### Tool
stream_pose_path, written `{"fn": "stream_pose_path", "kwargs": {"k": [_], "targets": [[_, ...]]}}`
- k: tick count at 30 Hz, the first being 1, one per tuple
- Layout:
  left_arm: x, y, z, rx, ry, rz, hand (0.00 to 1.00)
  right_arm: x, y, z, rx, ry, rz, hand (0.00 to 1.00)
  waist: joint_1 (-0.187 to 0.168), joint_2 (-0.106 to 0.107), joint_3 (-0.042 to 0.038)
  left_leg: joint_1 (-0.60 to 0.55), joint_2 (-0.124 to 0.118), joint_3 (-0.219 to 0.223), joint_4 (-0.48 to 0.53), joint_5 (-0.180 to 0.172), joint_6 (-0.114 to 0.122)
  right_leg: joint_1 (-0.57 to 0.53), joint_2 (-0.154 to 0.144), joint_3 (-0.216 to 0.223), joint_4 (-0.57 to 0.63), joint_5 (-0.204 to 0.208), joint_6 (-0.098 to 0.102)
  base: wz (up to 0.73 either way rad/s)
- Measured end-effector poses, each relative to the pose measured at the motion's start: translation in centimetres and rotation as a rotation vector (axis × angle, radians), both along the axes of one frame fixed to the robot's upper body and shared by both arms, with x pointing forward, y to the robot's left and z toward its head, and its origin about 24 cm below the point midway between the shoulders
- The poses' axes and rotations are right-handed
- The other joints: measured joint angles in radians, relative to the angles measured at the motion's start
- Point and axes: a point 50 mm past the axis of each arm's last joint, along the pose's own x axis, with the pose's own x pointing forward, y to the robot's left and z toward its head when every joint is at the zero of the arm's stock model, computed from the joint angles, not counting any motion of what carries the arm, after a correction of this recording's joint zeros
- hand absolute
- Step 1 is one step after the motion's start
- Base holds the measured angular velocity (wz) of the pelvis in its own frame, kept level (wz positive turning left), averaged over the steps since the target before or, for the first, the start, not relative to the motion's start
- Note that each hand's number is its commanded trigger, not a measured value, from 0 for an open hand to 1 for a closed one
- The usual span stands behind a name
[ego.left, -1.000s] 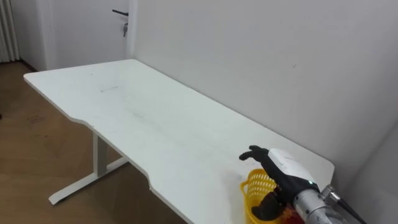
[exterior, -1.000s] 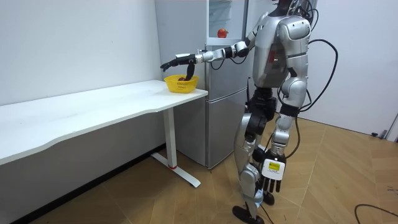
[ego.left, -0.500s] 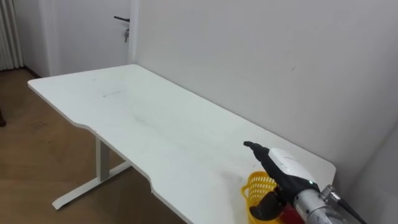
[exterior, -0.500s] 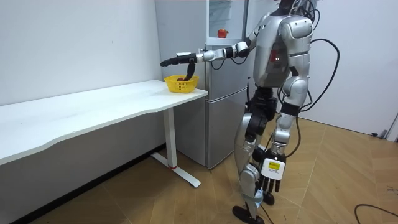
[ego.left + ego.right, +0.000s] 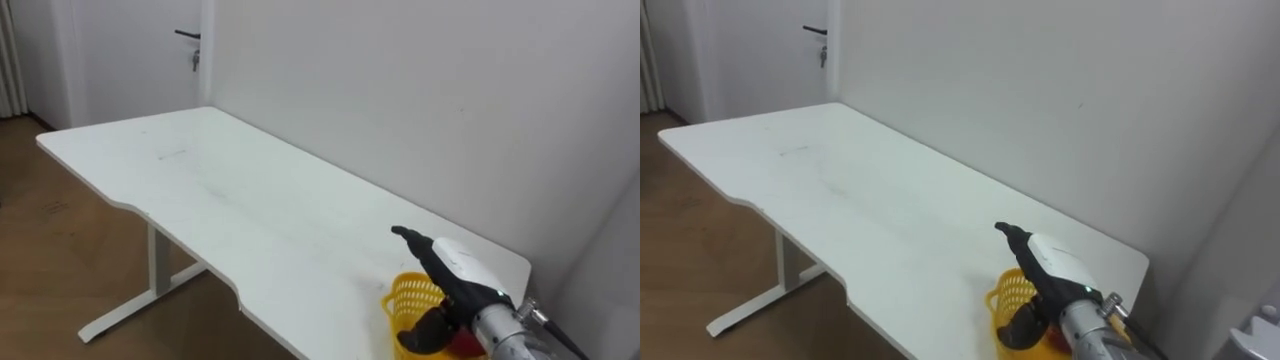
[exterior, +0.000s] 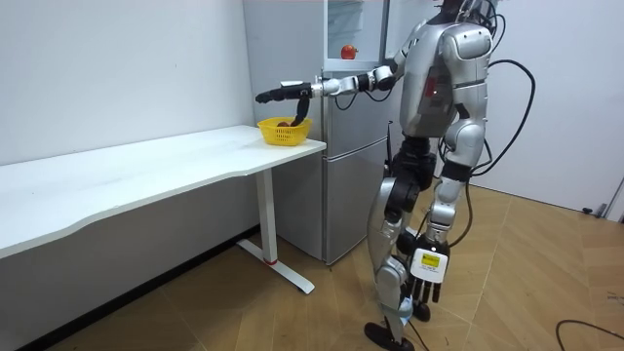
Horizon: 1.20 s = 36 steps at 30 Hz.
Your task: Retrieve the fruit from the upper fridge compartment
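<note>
Beside the fridge [image 6: 341, 117], the robot's right hand [image 5: 455, 268], fingers straight and empty, hovers over the yellow basket [image 5: 405, 297] on the table [image 5: 250, 200]. A red item [image 5: 464, 345] lies in the basket, but another is still in the upper fridge. The left hand [image 6: 422, 285] hangs relaxed.

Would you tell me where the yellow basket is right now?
The yellow basket sits on the white table's end nearest the fridge, in the eye views' lower right, just beneath the right hand.
</note>
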Motion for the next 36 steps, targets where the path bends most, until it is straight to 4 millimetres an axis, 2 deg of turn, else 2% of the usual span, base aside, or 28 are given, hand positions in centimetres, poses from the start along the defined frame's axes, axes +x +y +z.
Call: {"fn": "stream_pose_path", "kwargs": {"k": [7,9,11,13,18,20,23,25,29,31,32,36], "targets": [[-0.8,-0.3,0.0,-0.008,0.017,0.008,0.00,0.1,-0.4,2.0,0.065,-0.099,-0.026,0.00,-0.037,0.007,-0.0007,0.005,0.003,0.015,-0.004,0.000,0.000,-0.002,0.002,0.026,-0.001,0.000,0.000,-0.05],[-0.7,-0.4,-0.1,-0.006,0.010,0.008,0.00,-0.4,-0.2,2.7,0.121,-0.134,-0.017,0.00,-0.042,0.010,-0.0004,0.009,0.004,0.022,-0.005,0.000,0.000,-0.003,0.002,0.027,-0.001,0.000,0.000,-0.10],[-0.7,-0.8,-0.2,-0.013,0.005,0.008,0.00,-1.0,0.1,3.6,0.184,-0.174,0.001,0.00,-0.045,0.018,-0.0009,0.016,0.006,0.034,-0.006,-0.001,0.002,-0.003,0.002,0.039,0.000,0.000,0.000,-0.16],[-0.9,-1.4,-0.4,-0.029,0.008,0.015,0.00,-1.4,0.6,4.9,0.217,-0.239,0.027,0.00,-0.063,0.035,-0.0040,0.021,0.007,0.046,-0.008,-0.001,0.003,-0.003,0.001,0.052,-0.001,0.000,0.000,-0.16],[-1.0,-1.5,-0.4,-0.027,0.006,0.019,0.00,-3.1,0.4,7.6,0.285,-0.396,0.024,0.00,-0.087,0.061,-0.0066,0.039,0.016,0.077,-0.021,-0.002,0.003,-0.004,0.004,0.081,0.000,0.000,0.000,-0.19],[-1.2,-1.6,-0.4,-0.028,0.011,0.021,0.00,-3.9,0.4,8.2,0.307,-0.442,0.028,0.00,-0.117,0.075,-0.0150,0.044,0.017,0.088,-0.023,-0.002,0.004,-0.003,0.004,0.082,0.001,0.000,0.000,-0.14],[-1.0,-1.9,-0.5,-0.033,-0.004,0.019,0.00,-4.2,0.4,8.6,0.331,-0.480,0.018,0.00,-0.145,0.092,-0.0171,0.055,0.021,0.105,-0.039,-0.002,0.004,-0.004,0.007,0.103,0.002,0.000,0.000,-0.21],[-0.8,-2.1,-0.5,-0.038,-0.022,0.014,0.00,-5.2,0.0,9.5,0.368,-0.542,0.001,0.00,-0.167,0.106,-0.0202,0.059,0.027,0.129,-0.045,-0.002,0.004,-0.011,0.010,0.123,0.002,0.001,-0.002,-0.27],[-1.0,-2.5,-0.7,-0.050,-0.023,0.015,0.00,-7.1,-0.3,10.3,0.438,-0.644,-0.011,0.00,-0.191,0.125,-0.0170,0.085,0.036,0.174,-0.054,-0.002,0.004,-0.009,0.016,0.164,0.003,0.003,-0.005,-0.33],[-1.0,-2.6,-0.7,-0.048,-0.030,0.013,0.00,-8.7,-0.1,10.4,0.446,-0.682,-0.005,0.00,-0.221,0.132,-0.0190,0.088,0.039,0.187,-0.063,-0.003,0.004,-0.015,0.020,0.185,0.003,0.004,-0.006,-0.21],[-0.9,-2.6,-0.7,-0.047,-0.033,0.013,0.00,-9.0,0.0,10.4,0.453,-0.686,-0.003,0.00,-0.223,0.135,-0.0199,0.088,0.041,0.195,-0.066,-0.003,0.003,-0.019,0.021,0.190,0.003,0.004,-0.007,-0.28],[-0.6,-2.7,-0.7,-0.038,-0.052,0.009,0.00,-10.2,-0.2,10.5,0.441,-0.712,-0.022,0.00,-0.275,0.148,-0.0232,0.092,0.045,0.217,-0.076,-0.003,0.004,-0.027,0.024,0.205,0.004,0.006,-0.010,-0.17]]}}
